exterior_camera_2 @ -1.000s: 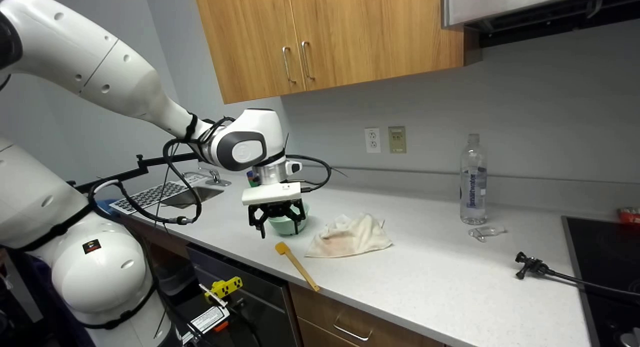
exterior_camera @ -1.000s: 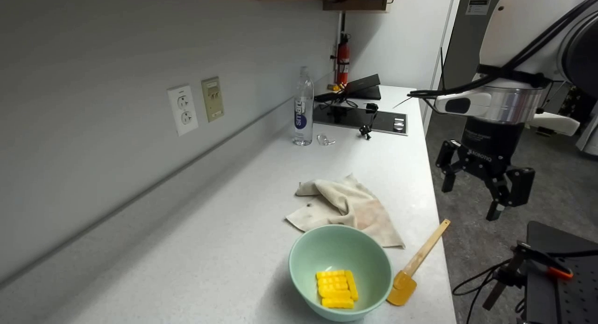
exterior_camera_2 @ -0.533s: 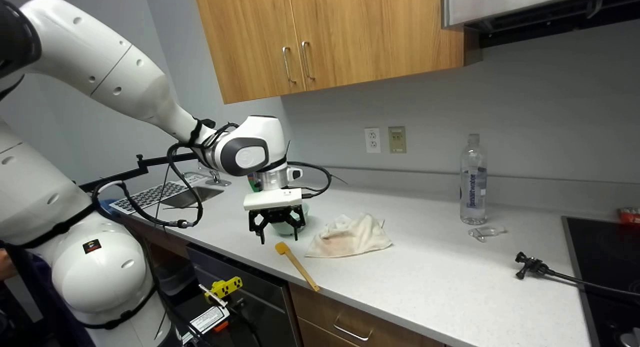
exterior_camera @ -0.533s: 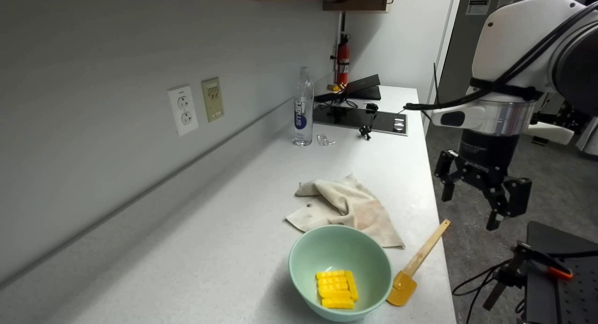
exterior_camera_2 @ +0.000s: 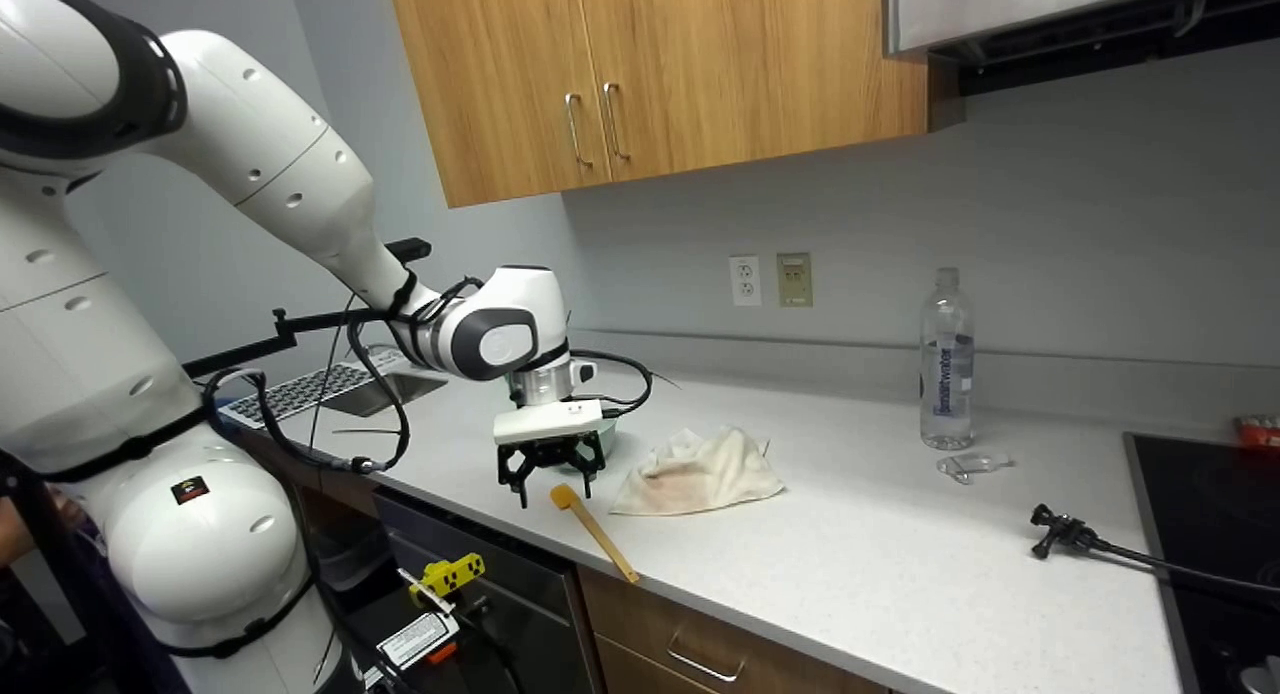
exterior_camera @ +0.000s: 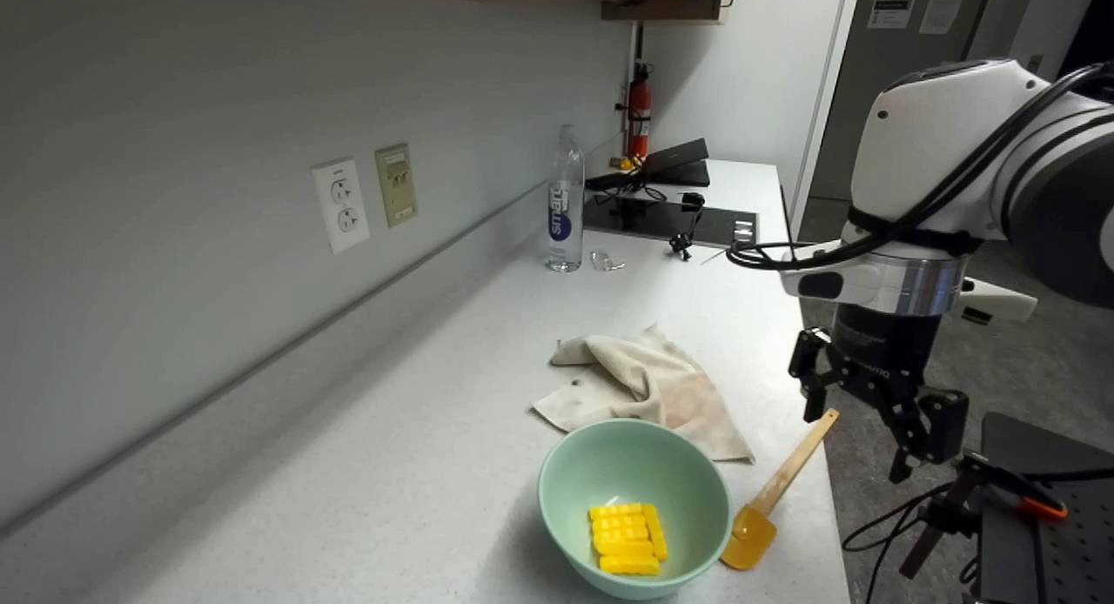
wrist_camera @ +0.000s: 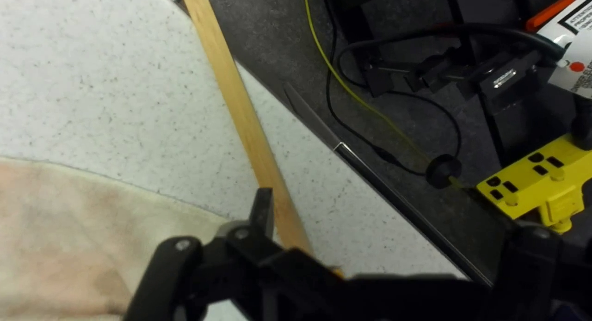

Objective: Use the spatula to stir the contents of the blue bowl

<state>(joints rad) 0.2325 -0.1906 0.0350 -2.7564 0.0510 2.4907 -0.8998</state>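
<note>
The spatula [exterior_camera: 794, 466] lies flat on the counter, with a wooden handle and an orange head. It shows in both exterior views [exterior_camera_2: 600, 539]; its handle tip overhangs the counter edge. In the wrist view the handle [wrist_camera: 240, 108] runs past one finger [wrist_camera: 262, 210], and the head is mostly hidden behind the gripper. A pale green-blue bowl [exterior_camera: 683, 478] with yellow blocks [exterior_camera: 624, 540] stands beside the spatula head; it is partly hidden behind the gripper in an exterior view [exterior_camera_2: 608, 432]. My gripper [exterior_camera: 858, 437] is open and empty, above the counter's front edge near the spatula [exterior_camera_2: 556, 492].
A crumpled beige cloth [exterior_camera: 648, 382] lies next to the bowl and spatula. A water bottle [exterior_camera_2: 947, 374], a clear plastic piece [exterior_camera_2: 972, 462] and a black mount [exterior_camera_2: 1065, 534] are farther along the counter. A yellow power strip [wrist_camera: 532, 182] is below the counter edge.
My gripper has moved down and slightly towards the counter, closer to the spatula. It has stayed open. The spatula, bowl and cloth have not moved.
</note>
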